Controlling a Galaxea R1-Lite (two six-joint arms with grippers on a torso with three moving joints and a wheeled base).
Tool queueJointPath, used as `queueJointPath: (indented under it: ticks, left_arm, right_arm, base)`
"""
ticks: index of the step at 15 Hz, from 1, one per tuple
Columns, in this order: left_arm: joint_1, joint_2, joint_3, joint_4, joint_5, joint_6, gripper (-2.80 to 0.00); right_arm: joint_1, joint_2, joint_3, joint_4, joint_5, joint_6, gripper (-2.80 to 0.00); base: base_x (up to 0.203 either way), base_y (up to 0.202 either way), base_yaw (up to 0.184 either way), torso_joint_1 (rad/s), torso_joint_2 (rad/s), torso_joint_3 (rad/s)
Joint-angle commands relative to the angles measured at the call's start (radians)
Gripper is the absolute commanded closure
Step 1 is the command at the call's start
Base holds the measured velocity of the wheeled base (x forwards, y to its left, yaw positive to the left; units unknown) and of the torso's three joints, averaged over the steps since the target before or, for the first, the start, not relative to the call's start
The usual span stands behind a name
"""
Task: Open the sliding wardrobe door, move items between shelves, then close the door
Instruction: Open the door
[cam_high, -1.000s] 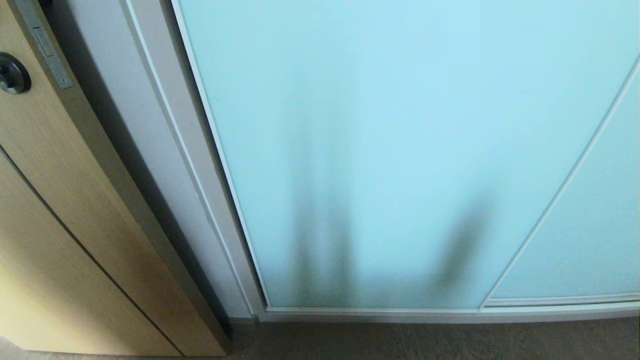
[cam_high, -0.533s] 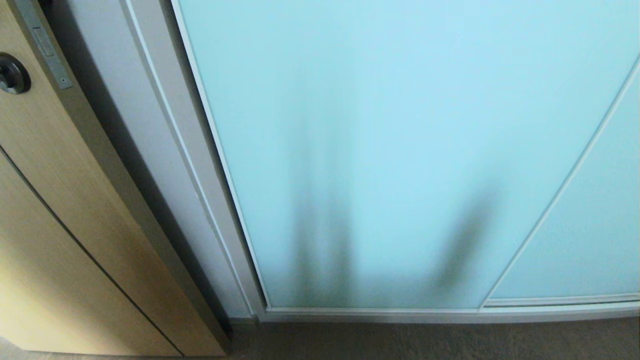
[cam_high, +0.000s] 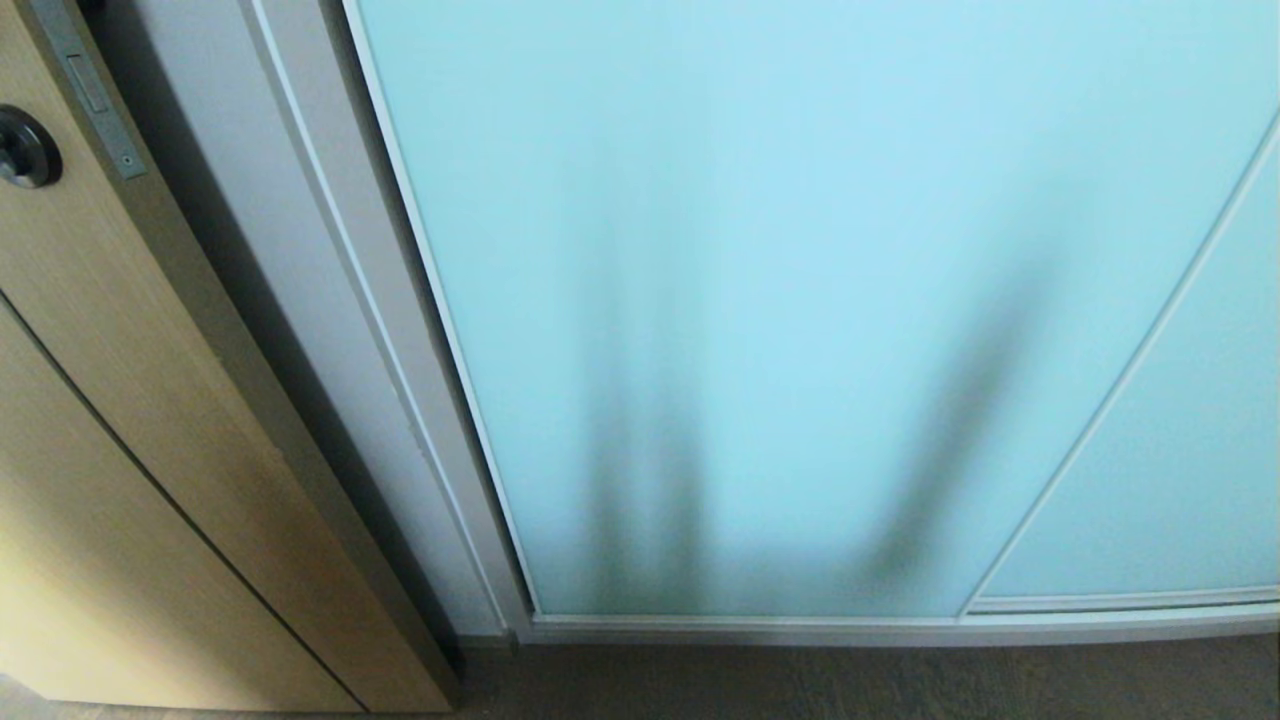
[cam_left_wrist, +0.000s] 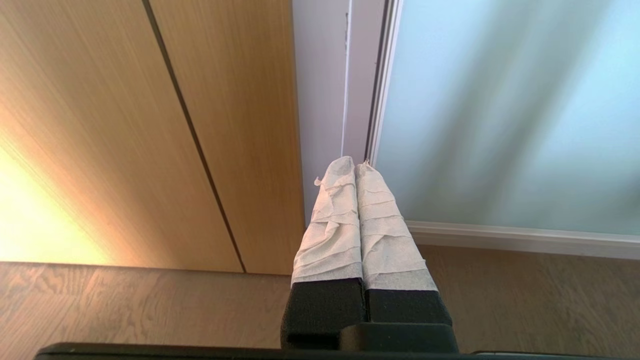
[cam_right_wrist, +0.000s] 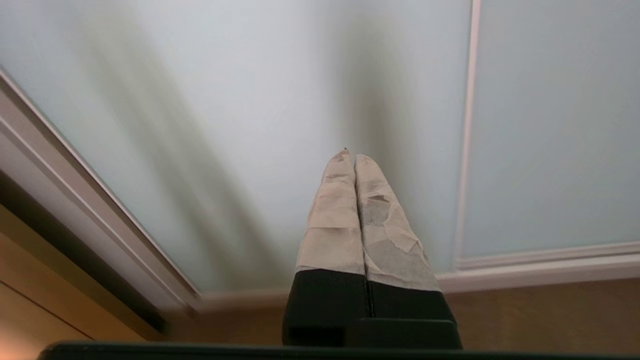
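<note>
Sliding wardrobe door (cam_high: 800, 300) fully shut, fills the head view — nothing opened yet, shelves and items hidden behind the glass. Left gripper (cam_left_wrist: 356, 165) pinched closed, empty, aimed at the door's left frame edge near the floor (cam_left_wrist: 525, 300), probably parked. Right gripper (cam_right_wrist: 350, 156) also closed, empty, facing the glass pane — likely readying to push, contact unclear.

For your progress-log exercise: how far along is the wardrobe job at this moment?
Done: nothing. The door is shut against its frame, hiding shelves and items. In hand: both tools, left and right, are shut and empty, right facing the glass, neither touching it; neither arm appears in the head view. Left: opening, moving items, closing.
</note>
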Motion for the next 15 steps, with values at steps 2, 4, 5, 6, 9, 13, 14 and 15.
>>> queueJointPath:
  ticks: [2,4,5,6,9,13,14,15]
  left_arm:
    - [0.000,0.001,0.000,0.000,0.000,0.000,0.00]
    - [0.000,0.001,0.000,0.000,0.000,0.000,0.00]
    - [0.000,0.001,0.000,0.000,0.000,0.000,0.00]
    - [0.000,0.000,0.000,0.000,0.000,0.000,0.00]
    - [0.000,0.001,0.000,0.000,0.000,0.000,0.00]
    - [0.000,0.001,0.000,0.000,0.000,0.000,0.00]
    - [0.000,0.001,0.000,0.000,0.000,0.000,0.00]
    - [0.000,0.001,0.000,0.000,0.000,-0.002,0.00]
  right_arm:
    - [0.000,0.327,-0.241,0.073,-0.006,0.055,0.00]
    - [-0.002,0.477,-0.370,0.142,-0.011,0.076,0.00]
    - [-0.004,0.551,-0.425,0.163,-0.014,0.085,0.00]
    - [-0.008,0.619,-0.474,0.176,-0.019,0.099,0.00]
    - [-0.023,0.804,-0.638,0.194,-0.031,0.167,0.00]
    - [-0.059,0.973,-0.842,0.313,-0.032,0.212,0.00]
    - [-0.078,1.008,-0.869,0.334,-0.031,0.215,0.00]
    - [-0.108,1.039,-0.886,0.340,-0.033,0.214,0.00]
  base:
    - [0.000,0.000,0.000,0.000,0.00,0.000]
    - [0.000,0.000,0.000,0.000,0.00,0.000]
    - [0.000,0.000,0.000,0.000,0.00,0.000]
    - [0.000,0.000,0.000,0.000,0.00,0.000]
    - [0.000,0.000,0.000,0.000,0.00,0.000]
    - [0.000,0.000,0.000,0.000,0.00,0.000]
    - [0.000,0.000,0.000,0.000,0.00,0.000]
    - [0.000,0.000,0.000,0.000,0.00,0.000]
